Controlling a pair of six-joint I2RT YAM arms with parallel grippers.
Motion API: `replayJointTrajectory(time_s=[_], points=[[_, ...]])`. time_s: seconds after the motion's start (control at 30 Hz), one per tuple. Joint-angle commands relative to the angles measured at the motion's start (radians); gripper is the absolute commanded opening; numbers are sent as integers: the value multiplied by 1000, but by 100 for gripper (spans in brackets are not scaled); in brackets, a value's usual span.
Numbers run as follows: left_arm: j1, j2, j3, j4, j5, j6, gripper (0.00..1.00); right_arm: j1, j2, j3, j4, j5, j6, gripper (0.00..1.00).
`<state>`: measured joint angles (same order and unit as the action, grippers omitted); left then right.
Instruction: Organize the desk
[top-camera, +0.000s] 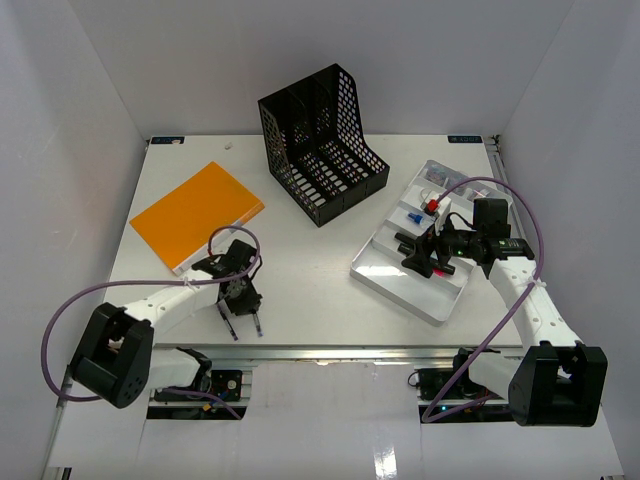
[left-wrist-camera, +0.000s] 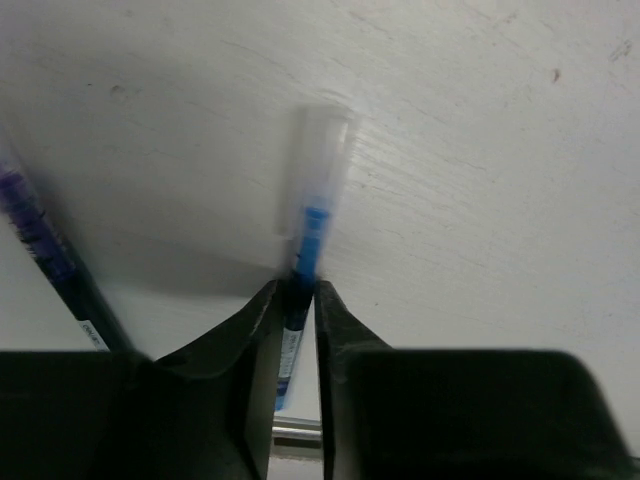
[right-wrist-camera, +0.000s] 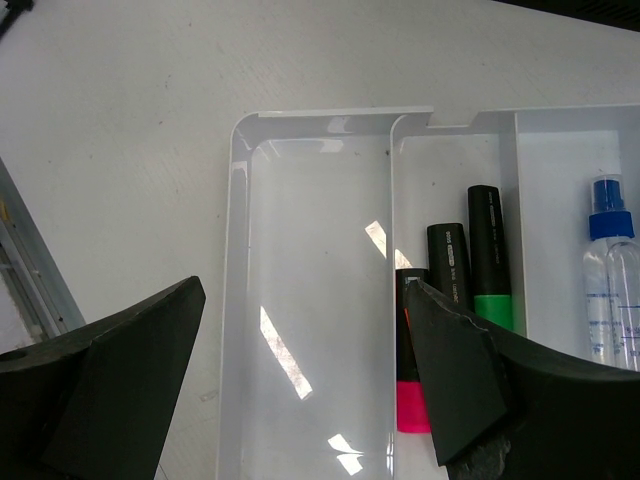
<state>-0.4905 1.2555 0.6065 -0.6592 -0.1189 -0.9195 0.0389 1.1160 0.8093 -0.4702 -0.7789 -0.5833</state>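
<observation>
Left gripper (left-wrist-camera: 300, 292) is clamped on blue pen (left-wrist-camera: 313, 230), pen's long axis running straight out ahead. Tray (top-camera: 372, 272) lies well to its right on the desk (top-camera: 310, 255), under the right gripper (right-wrist-camera: 302, 300), whose jaws are spread wide and hold nothing.

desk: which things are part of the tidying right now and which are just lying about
In the job: desk, blue pen in left gripper, tray under open right gripper.
Lying about: orange notebook, black file rack, highlighters and spray bottle in tray.
</observation>
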Motion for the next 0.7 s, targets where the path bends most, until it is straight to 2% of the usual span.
replayJointTrajectory(time_s=[0.0,0.2,0.3,0.4,0.53,0.6,0.67], points=[[1,78,2,60,28,6,21,-11,-15,8,2,-28,-4,88],[1,153,65,108,77,83,8,-14,-18,7,1,-31,-6,88],[-16,145,90,155,159,120,1,-14,-16,7,0,-31,-7,88],[-61,99,103,235,240,139,0,-16,-16,7,-1,-32,-6,88],[-149,-8,86,473,427,169,0,-19,-13,7,1,-33,-6,88],[-178,-30,81,626,545,194,0,-22,-13,7,1,-31,-6,88],[-213,-22,103,713,625,270,0,-27,-13,8,1,-31,-6,88]])
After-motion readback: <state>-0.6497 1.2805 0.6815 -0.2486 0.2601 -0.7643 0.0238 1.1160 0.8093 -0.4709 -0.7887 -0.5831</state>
